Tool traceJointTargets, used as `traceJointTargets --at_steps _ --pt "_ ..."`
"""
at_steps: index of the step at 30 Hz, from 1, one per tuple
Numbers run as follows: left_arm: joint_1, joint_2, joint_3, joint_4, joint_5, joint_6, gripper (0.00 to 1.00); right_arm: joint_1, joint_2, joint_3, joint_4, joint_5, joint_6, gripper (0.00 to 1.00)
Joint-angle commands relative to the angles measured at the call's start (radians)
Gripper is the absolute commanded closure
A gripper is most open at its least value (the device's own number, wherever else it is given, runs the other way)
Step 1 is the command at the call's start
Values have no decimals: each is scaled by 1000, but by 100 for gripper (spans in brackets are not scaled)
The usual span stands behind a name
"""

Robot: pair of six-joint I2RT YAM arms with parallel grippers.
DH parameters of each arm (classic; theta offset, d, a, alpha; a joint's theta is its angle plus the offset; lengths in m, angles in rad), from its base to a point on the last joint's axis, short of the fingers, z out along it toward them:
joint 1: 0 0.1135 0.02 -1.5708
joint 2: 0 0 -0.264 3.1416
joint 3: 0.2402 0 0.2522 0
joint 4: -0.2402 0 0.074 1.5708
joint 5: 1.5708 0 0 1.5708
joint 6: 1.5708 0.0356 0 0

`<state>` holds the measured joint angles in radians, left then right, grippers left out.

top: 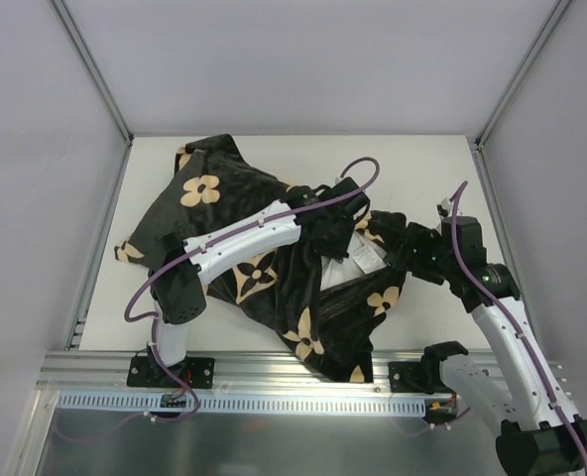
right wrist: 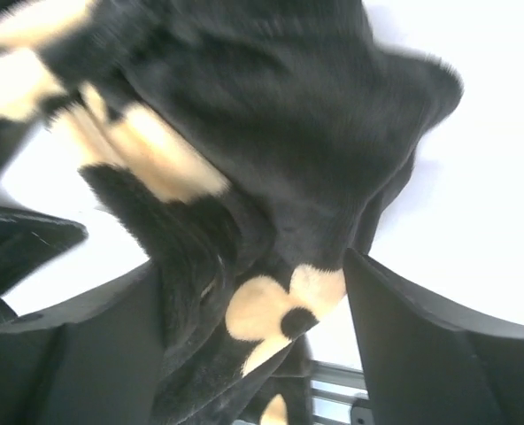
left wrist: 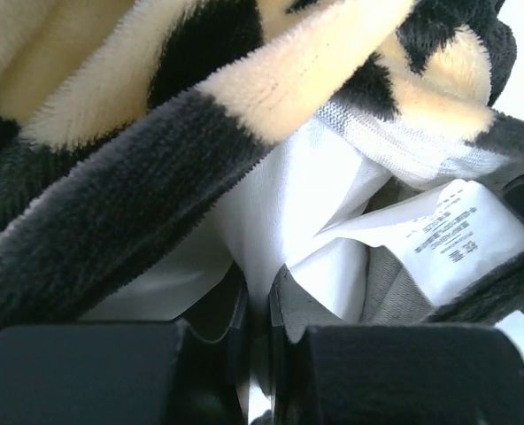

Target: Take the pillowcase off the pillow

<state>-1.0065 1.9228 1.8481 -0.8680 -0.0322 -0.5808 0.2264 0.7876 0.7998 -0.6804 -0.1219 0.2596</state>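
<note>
The pillowcase (top: 224,208), black velvety fabric with tan flowers, lies rumpled across the middle of the table. At its open right end a patch of the white pillow (top: 353,260) shows. My left gripper (top: 335,230) reaches into that opening. In the left wrist view it (left wrist: 260,305) is shut on a fold of the white pillow (left wrist: 288,195), with the pillowcase hem (left wrist: 111,212) arching above. My right gripper (top: 398,238) is at the pillowcase's right edge. In the right wrist view it (right wrist: 255,310) stands open, and loose pillowcase fabric (right wrist: 271,133) hangs between its fingers.
A white care label (left wrist: 452,239) sticks out beside the pillow. The white table (top: 422,169) shows bare at the back and right of the fabric. A metal rail (top: 274,372) runs along the near edge, and grey walls close in the sides and back.
</note>
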Motion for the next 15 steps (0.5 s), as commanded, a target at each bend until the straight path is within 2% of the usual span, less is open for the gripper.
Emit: traceJointTargets --at_steps 1,6,11,12,15 --pt "-6 -64 -6 14 103 -24 100 46 33 99 -47 94 -66 20" --pt "-9 -90 -24 20 100 -37 100 165 77 167 16 179 -75 15" --pt "-12 -128 -36 30 103 -44 100 231 194 216 25 145 -112 17" --pt "-15 -136 -39 32 101 -45 100 232 241 219 19 162 -105 20" --pt "-20 -185 -62 47 100 -30 100 219 288 213 12 298 -100 64"
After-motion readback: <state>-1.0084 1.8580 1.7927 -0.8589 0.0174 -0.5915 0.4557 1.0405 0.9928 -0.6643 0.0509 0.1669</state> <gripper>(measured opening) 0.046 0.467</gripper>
